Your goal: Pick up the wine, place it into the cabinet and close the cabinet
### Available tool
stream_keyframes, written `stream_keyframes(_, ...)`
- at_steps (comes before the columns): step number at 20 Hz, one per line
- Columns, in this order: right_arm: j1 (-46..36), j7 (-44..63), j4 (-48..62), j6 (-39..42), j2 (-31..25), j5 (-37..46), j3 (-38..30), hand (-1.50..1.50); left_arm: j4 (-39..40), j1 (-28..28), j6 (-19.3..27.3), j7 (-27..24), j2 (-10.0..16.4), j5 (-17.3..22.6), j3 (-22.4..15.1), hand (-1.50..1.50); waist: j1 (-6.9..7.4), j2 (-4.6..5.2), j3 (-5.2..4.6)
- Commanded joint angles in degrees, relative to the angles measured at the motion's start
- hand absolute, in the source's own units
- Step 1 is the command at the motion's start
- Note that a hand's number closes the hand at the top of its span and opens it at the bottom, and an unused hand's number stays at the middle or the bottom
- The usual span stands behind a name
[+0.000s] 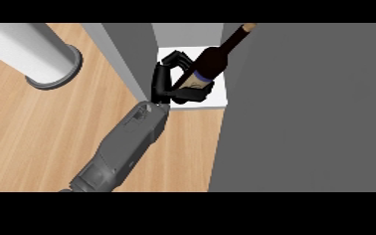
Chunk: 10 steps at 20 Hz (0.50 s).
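Left hand (170, 82) curled round wine bottle (214, 60): dark glass, pale label, tan cap, tilted over cabinet shelf (214, 102). I can't see its base; cabinet door (294, 109) hides the right.

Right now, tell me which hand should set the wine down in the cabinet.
Left. The left hand has its fingers curled round the wine, which is tilted and already inside the cabinet, over its white floor. The right hand shows nowhere in the view, so I would not count on it.

Pale cylinder (37, 47) on grey base ring, wooden counter (58, 129)
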Motion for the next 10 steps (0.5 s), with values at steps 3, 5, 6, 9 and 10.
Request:
stream_keyframes(3, 1.5, 2.4, -6.7, -0.6, 0.5, -3.0, -0.1, -1.5, 6.7, -2.2, -4.1, -6.9, 0.0, 4.8, 4.6, 1.5, -0.5, 0.2, -0.02)
stream_keyframes(5, -0.6, 0.5, -1.8, 0.4, 0.0, -2.8, -0.2, -1.5, 7.8, -3.9, -4.2, -7.7, 0.0, 5.3, 5.1, 1.5, 0.28, 0.13, -0.01)
stream_keyframes(6, -2.3, 3.9, -3.2, -0.9, -0.8, -4.0, -1.5, -1.5, 8.9, -3.7, -4.1, -7.9, 0.0, 6.5, 5.4, 1.5, -0.12, 0.1, -0.03)
stream_keyframes(9, -1.5, 1.2, -1.7, 0.4, -0.4, -6.1, -3.8, -1.5, 12.9, -7.1, -6.9, -8.2, 0.0, 8.7, 8.6, 1.5, -0.6, 0.4, 0.01)
stream_keyframes(10, 2.0, 2.0, -6.3, -0.8, 2.4, -1.3, 3.0, -1.5, 12.3, -5.9, -5.7, -8.5, 0.0, 9.6, 6.9, 1.5, -0.84, 0.27, -0.02)
